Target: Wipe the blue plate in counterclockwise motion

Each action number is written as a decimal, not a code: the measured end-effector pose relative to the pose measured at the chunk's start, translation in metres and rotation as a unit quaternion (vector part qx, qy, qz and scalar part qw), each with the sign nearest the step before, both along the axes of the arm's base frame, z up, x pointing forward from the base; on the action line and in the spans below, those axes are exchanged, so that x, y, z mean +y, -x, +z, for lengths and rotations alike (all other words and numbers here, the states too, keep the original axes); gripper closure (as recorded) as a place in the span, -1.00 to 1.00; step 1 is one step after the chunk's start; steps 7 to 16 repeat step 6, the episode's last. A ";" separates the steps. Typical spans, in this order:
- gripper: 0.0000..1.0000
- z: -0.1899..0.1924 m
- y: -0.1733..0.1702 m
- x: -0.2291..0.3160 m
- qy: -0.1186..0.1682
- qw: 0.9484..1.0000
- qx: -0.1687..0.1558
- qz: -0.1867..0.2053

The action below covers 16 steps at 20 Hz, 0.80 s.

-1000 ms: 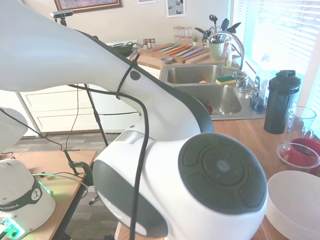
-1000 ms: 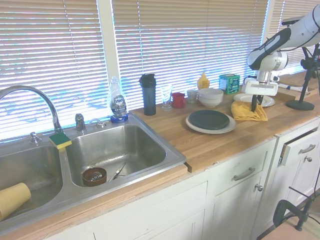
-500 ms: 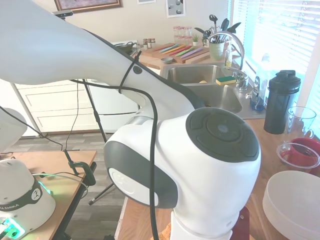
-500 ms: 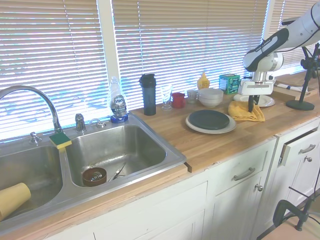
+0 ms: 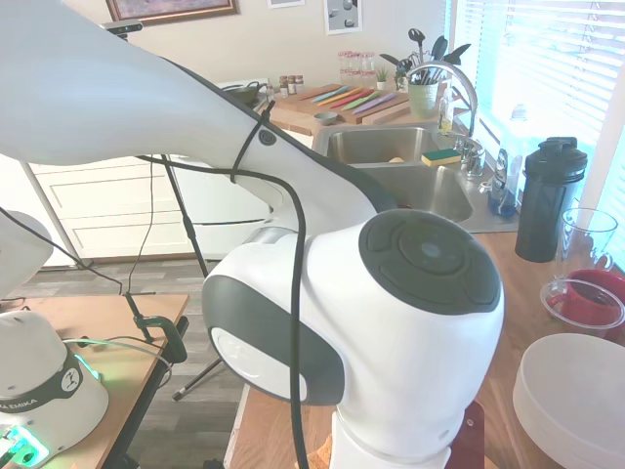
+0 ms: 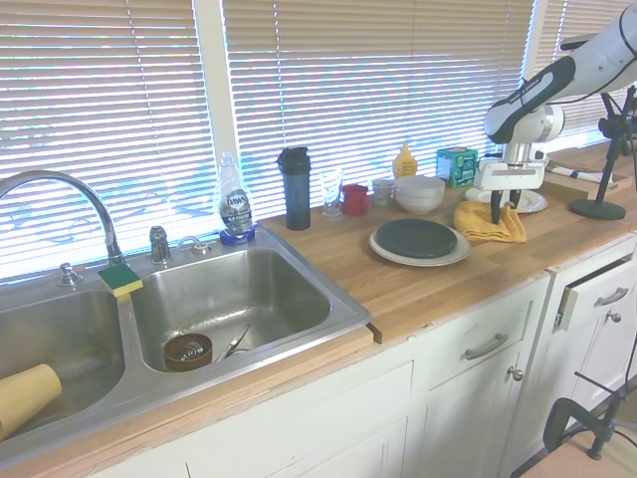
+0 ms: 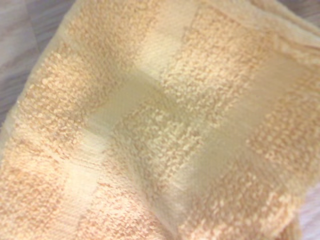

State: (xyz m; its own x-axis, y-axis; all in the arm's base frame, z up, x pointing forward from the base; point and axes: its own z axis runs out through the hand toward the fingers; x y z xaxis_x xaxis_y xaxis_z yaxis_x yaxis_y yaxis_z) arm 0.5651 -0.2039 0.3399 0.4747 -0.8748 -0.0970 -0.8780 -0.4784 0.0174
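The blue plate (image 6: 416, 238), dark and glossy, lies on a larger beige plate (image 6: 388, 255) on the wooden counter. To its right is a folded yellow cloth (image 6: 478, 225). My gripper (image 6: 496, 212) points straight down into the top of that cloth, right of the blue plate and apart from it. In the wrist view the yellow cloth (image 7: 160, 125) fills the whole picture from very close. In the first exterior view my own arm hides the plate and the cloth.
Behind the plates stand stacked white bowls (image 6: 419, 192), a teal box (image 6: 457, 165), a mustard bottle (image 6: 404, 160), a red cup (image 6: 354, 198) and a black shaker (image 6: 295, 187). A white plate (image 6: 532, 202) lies behind the cloth. The sink (image 6: 229, 299) is at the left.
The gripper has shifted left over the yellow cloth. The blue plate has not moved.
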 end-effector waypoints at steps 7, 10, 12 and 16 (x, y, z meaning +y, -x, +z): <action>-1.00 0.033 0.018 -0.007 0.009 1.000 -0.021 -0.003; -1.00 0.033 0.018 -0.007 0.009 1.000 -0.021 -0.003; -1.00 0.033 0.018 -0.007 0.009 1.000 -0.021 -0.003; -1.00 0.033 0.018 -0.007 0.009 1.000 -0.021 -0.003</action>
